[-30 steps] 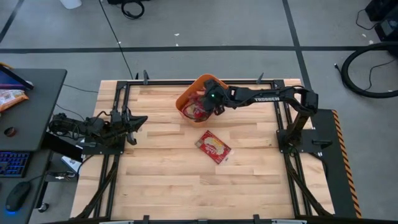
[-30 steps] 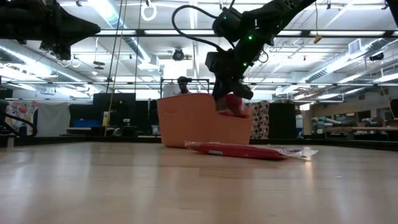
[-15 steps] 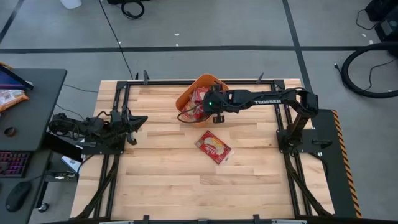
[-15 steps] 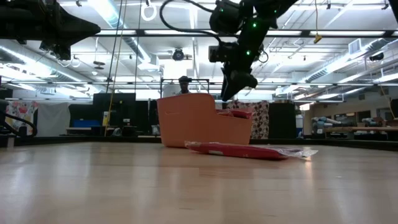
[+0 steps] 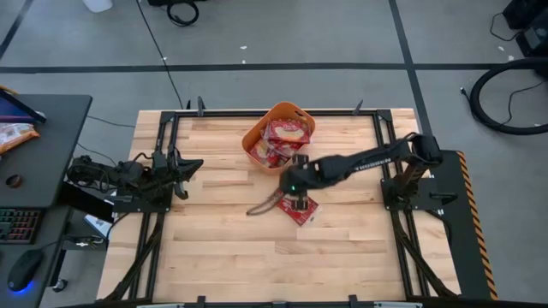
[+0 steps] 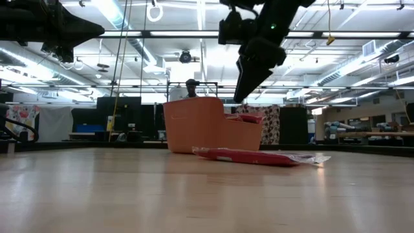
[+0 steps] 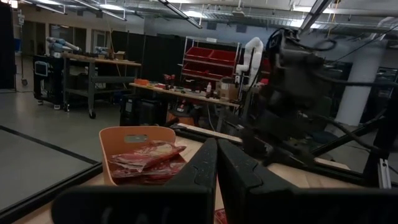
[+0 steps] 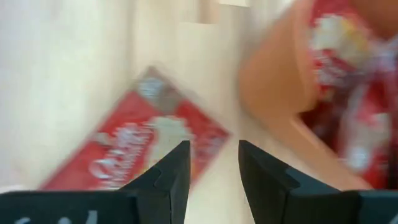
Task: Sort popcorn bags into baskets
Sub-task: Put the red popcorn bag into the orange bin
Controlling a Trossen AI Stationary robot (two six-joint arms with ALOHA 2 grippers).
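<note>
The orange rounded plastic tub [image 5: 278, 135] sits near the far edge of the pale wooden counter [image 5: 223, 239], heaped with glossy red popcorn packets [image 5: 284, 137] bearing cream-yellow pictures. One more red packet [image 5: 301, 208] lies flat on the counter, near the tub but apart from it, partly covered from above by the right arm. The right tool [image 5: 294, 190] hangs above this lone packet, its two dark fingers [image 8: 171, 171] set narrowly apart with nothing between them; in the blurred right wrist view the packet seems to lie just beyond them. The left tool [image 5: 190, 166] rests at the counter's left edge, fingers closed together.
</note>
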